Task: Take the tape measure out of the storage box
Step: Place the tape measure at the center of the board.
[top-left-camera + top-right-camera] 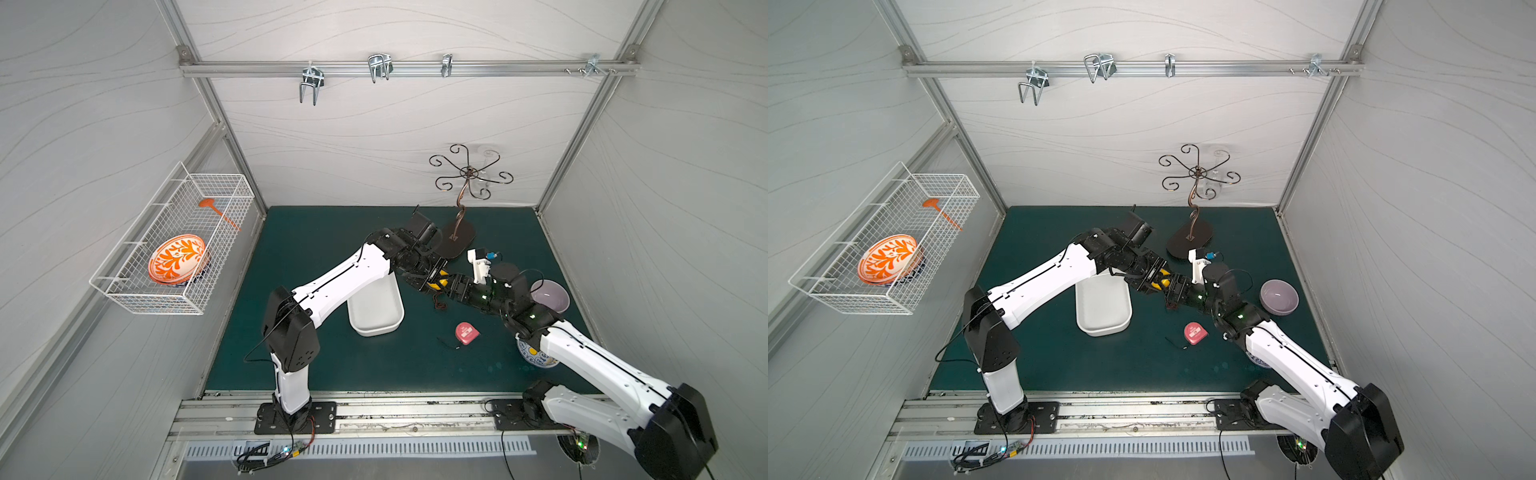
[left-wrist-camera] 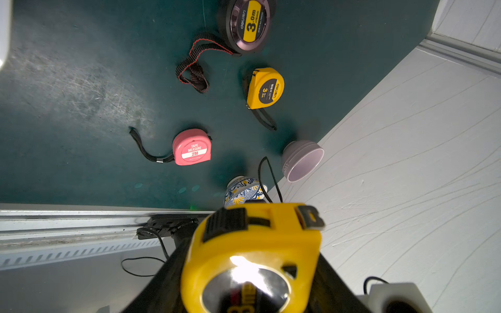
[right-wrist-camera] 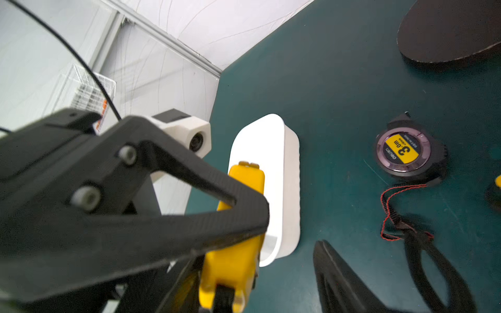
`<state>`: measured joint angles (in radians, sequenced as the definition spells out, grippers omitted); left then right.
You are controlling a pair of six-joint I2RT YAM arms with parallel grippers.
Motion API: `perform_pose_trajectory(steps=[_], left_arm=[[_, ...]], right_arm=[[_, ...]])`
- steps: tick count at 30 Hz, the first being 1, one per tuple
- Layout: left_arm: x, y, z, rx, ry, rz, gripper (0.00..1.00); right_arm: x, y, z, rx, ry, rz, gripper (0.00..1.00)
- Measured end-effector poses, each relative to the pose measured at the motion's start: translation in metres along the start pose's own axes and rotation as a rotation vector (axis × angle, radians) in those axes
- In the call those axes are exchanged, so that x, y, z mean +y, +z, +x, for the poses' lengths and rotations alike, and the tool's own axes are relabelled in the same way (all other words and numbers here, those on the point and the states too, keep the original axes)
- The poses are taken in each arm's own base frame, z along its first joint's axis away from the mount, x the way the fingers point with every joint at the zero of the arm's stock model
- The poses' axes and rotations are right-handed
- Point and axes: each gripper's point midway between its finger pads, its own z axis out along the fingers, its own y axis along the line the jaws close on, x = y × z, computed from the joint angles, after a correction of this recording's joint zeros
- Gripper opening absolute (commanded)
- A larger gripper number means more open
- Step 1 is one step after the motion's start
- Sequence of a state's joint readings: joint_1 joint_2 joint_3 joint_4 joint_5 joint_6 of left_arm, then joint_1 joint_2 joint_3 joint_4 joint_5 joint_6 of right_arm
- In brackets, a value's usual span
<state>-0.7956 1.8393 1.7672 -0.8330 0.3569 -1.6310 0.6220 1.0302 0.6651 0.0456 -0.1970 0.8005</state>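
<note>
Nearest, lower right in a top view: blue-patterned bowl (image 1: pixel 534 356), half hidden under the right arm (image 1: pixel 590 361); just up and left of it, pink tape measure (image 1: pixel 466 332) flat on the bench (image 1: pixel 316 249), strap trailing left; left again, at frame centre, the storage box (image 1: pixel 376 316), far end covered by the left arm (image 1: pixel 345 274), nothing seen in its bare part.

Next back, just right of the box's far end: yellow tape measure (image 1: pixel 438 279), already out of the box, held off the bench, pinched across its rim by the left jaws; met from the right by the right jaws, hard against the left ones; cannot tell whether pinching the case or merely spread about it.

On the bench close under that meeting: black round tape measure (image 3: pixel 404 151) with red-edged strap; beside it a smaller yellow tape measure (image 2: pixel 265 88).

Further right, lilac bowl (image 1: pixel 549 296); further back, hook stand (image 1: pixel 457 243); far left on the wall, wire basket (image 1: pixel 174 286) holding an orange plate (image 1: pixel 176 257).

Looks like a hand-over, judging by the pose. Risk of a drop onto the black tape measure, from letting go on the left before a firm bite on the right; risk of the smooth rounded case twisting out of an off-centre pinch; risk of nipping the opposite finger, given such crowding on one small case; risk of wrenching it loose by pulling apart with both grips on.
</note>
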Motion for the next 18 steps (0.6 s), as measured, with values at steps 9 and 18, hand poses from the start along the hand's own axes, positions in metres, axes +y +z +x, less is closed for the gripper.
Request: perform_pose_trajectory(steps=[9, 18], left_arm=[[-0.0061, 0.0011, 0.0029, -0.006, 0.01, 0.026, 0.0], [-0.0062, -0.0054, -0.0003, -0.005, 0.144, 0.035, 0.74]], right_arm=[[0.0081, 0.0, -0.0072, -0.03, 0.032, -0.028, 0.13], [0.0092, -0.0085, -0.0067, -0.053, 0.024, -0.037, 0.07]])
